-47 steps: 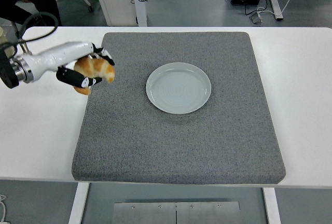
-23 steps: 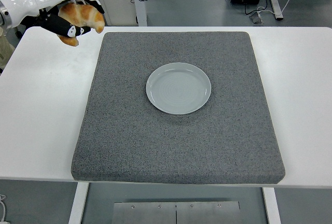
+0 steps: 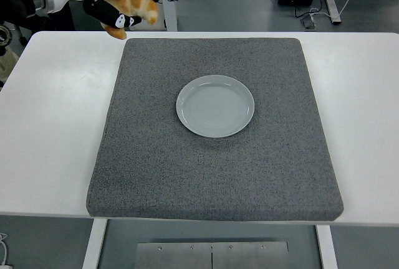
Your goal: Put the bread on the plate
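A golden-brown croissant-shaped bread (image 3: 133, 3) is held in the air at the top left, above the table's far edge. My left hand (image 3: 118, 9) is shut on it, black fingers wrapped around its underside, and its white forearm comes in from the upper left. The pale grey round plate (image 3: 215, 106) sits with nothing on it at the middle of the grey mat (image 3: 212, 169). The bread is well to the left of the plate and beyond it. My right arm does not show.
The white table (image 3: 50, 126) extends on both sides of the mat. Beyond the far edge there is floor with cables and furniture legs.
My left hand has lifted the bread from just above the mat's left edge, up and away, and over the last half second it has shifted right toward the mat's far-left corner.
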Controlling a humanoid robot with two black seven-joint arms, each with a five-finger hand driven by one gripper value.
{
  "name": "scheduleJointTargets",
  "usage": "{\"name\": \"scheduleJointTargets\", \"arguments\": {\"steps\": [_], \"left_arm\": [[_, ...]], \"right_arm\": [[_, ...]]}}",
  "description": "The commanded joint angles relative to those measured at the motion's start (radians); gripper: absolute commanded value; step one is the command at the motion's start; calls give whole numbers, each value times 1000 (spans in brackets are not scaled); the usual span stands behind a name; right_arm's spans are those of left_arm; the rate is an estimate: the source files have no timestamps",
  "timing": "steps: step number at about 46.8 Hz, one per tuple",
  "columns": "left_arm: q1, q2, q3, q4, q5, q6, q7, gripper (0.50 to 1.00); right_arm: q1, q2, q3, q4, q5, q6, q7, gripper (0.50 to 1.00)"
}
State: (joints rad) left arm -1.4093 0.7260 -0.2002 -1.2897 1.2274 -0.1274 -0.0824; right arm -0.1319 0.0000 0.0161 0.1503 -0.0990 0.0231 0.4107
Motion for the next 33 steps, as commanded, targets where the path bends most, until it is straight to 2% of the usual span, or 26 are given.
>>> {"name": "scheduleJointTargets", "arguments": {"steps": [1, 21, 33], "left_arm": [[0, -46, 8, 27, 9, 0, 0, 500], [-31, -256, 64, 176, 11, 3, 0, 500], [-34, -350, 71, 225, 9, 5, -2, 500]], "right_arm": [[0, 0, -1, 0, 1, 0, 2, 1000], [0, 0, -1, 0, 1, 0, 0, 1000], [0, 0, -1, 0, 1, 0, 0, 1000]]}}
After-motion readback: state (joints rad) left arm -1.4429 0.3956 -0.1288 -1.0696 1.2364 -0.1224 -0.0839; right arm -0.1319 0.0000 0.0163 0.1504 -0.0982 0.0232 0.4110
